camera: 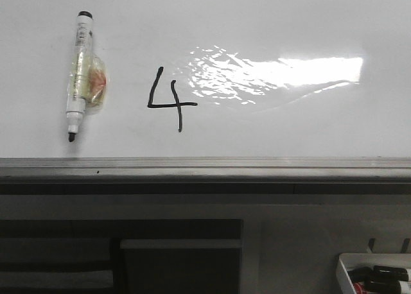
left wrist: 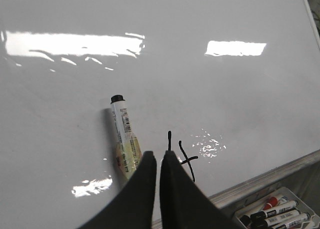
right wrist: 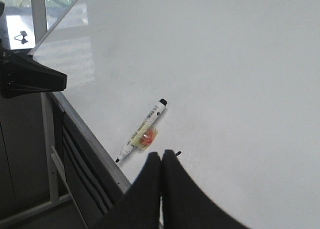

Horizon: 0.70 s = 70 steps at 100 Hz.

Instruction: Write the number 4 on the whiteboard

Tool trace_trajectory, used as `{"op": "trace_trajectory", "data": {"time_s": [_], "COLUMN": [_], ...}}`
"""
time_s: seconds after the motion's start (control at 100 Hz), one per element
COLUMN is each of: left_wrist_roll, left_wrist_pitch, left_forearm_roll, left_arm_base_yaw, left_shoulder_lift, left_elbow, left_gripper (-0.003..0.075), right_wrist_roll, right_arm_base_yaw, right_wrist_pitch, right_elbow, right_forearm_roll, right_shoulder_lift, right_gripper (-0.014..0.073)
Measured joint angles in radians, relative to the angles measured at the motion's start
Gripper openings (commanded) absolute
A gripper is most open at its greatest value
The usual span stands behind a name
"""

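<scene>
The number 4 point(camera: 170, 101) is drawn in black on the glossy whiteboard point(camera: 289, 24), left of a bright glare patch. A black-tipped marker point(camera: 80, 76) with a yellowish wrap lies uncapped on the board, left of the digit. In the left wrist view my left gripper point(left wrist: 160, 156) is slightly open and empty, held back from the board, with the marker point(left wrist: 125, 139) and the 4 point(left wrist: 186, 159) just beyond its tips. My right gripper point(right wrist: 161, 155) is shut and empty; the marker point(right wrist: 145, 131) shows past it, and only one stroke end of the 4 point(right wrist: 178, 152). Neither gripper shows in the front view.
A grey metal rail point(camera: 205, 169) runs along the board's lower edge. A white tray point(camera: 341, 271) with several markers sits below at the right, and it also shows in the left wrist view point(left wrist: 295, 195). A black arm part point(right wrist: 25, 76) shows beside the board's edge.
</scene>
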Motion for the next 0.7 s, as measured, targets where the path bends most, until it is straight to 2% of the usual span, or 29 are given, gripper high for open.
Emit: {"op": "trace_trajectory", "data": {"time_s": [0.19, 0.37, 0.7], "left_wrist_roll": [0.000, 0.000, 0.000], "left_wrist_pitch": [0.095, 0.142, 0.155], "left_forearm_roll": [0.104, 0.124, 0.126], "left_arm_base_yaw": [0.000, 0.000, 0.000], "left_shoulder_lift": [-0.181, -0.257, -0.263], "left_elbow": [0.060, 0.069, 0.069], "left_gripper": [-0.0020, -0.0020, -0.0020], "right_wrist_roll": [0.006, 0.009, 0.009], "right_arm_base_yaw": [0.000, 0.000, 0.000], "right_wrist_pitch": [0.001, 0.107, 0.151], "right_elbow": [0.138, 0.205, 0.209], "right_forearm_roll": [-0.002, -0.002, -0.007], "right_shoulder_lift": [-0.216, -0.380, -0.426], "right_gripper": [-0.0060, -0.0060, -0.0061]}}
